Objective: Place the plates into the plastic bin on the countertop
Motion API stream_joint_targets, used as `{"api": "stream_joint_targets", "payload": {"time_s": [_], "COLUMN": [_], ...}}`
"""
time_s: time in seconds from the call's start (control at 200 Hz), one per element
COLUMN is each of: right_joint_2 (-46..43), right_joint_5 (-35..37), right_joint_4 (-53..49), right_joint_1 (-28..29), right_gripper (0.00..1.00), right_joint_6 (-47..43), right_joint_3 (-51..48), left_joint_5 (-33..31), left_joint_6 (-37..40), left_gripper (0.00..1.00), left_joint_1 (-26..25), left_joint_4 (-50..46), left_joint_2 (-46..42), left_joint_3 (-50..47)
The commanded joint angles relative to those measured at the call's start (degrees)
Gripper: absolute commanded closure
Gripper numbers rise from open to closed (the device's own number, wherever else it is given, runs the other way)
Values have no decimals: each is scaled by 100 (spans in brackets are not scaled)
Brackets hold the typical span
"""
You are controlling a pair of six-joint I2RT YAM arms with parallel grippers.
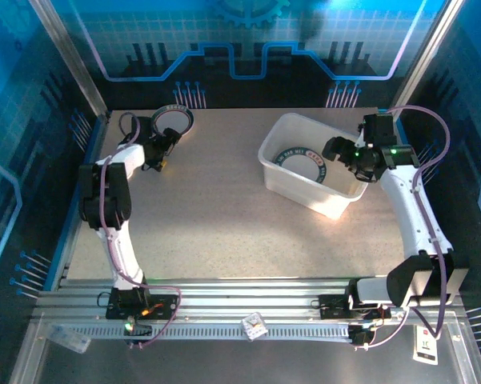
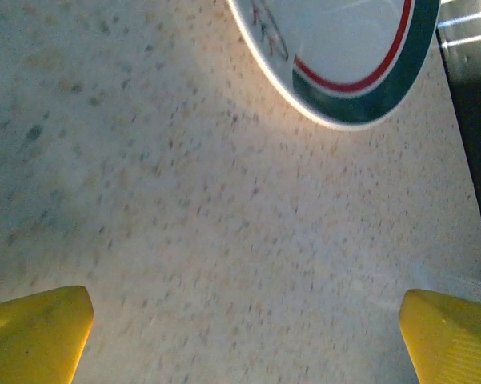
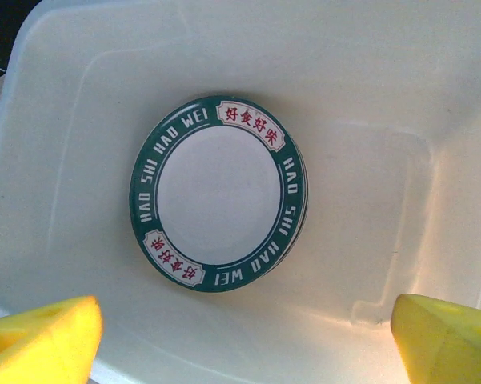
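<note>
**Plate-to-gripper relation, top view.** One plate [image 1: 173, 120] lies flat on the countertop [image 1: 208, 216] at the far left. It sits just beyond the left gripper [image 1: 165, 149], at about 12 o'clock from it. That gripper's fingers are spread wide and hold nothing. Being round, the plate offers no preferred grasp axis. The right gripper [image 1: 342, 152], likewise spread and empty, hovers over the plastic bin [image 1: 328, 204], where a second plate [image 3: 220, 192] rests on the floor. The left arm is judged far nearer to the uncollected plate.
</note>
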Motion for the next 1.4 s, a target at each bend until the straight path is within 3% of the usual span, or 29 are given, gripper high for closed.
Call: {"api": "stream_joint_targets", "payload": {"time_s": [0.0,0.42,0.595,0.715,0.86,1.146,1.246,1.396], "right_joint_2": [95,419,562,633,695,586,477,180], "right_joint_5": [112,278,342,344,338,331,303,236], "right_joint_4": [-201,-368,-487,-497,-505,-465,-393,-227], "right_joint_1": [115,226,295,331,420,478,482,484], "right_gripper": [8,10,11,11,11,11,11,11], "right_joint_6": [-73,-94,-76,-46,-19,6,16,62], "right_joint_3": [146,476,658,721,800,711,625,344], "left_joint_5": [-154,-483,-520,-540,-548,-364,-209,44], "left_joint_6": [-171,-775,-1017,-1141,-1222,-1245,-1201,-1131], "left_gripper": [1,8,16,31,57,92,100,100], "left_joint_1": [115,160,160,160,152,152,152,151], "left_joint_4": [268,701,712,797,946,1474,1784,2140], "left_joint_2": [447,2114,2567,2639,2547,2145,1861,1230], "left_joint_3": [537,2311,2793,2739,2429,1616,1248,548]}}
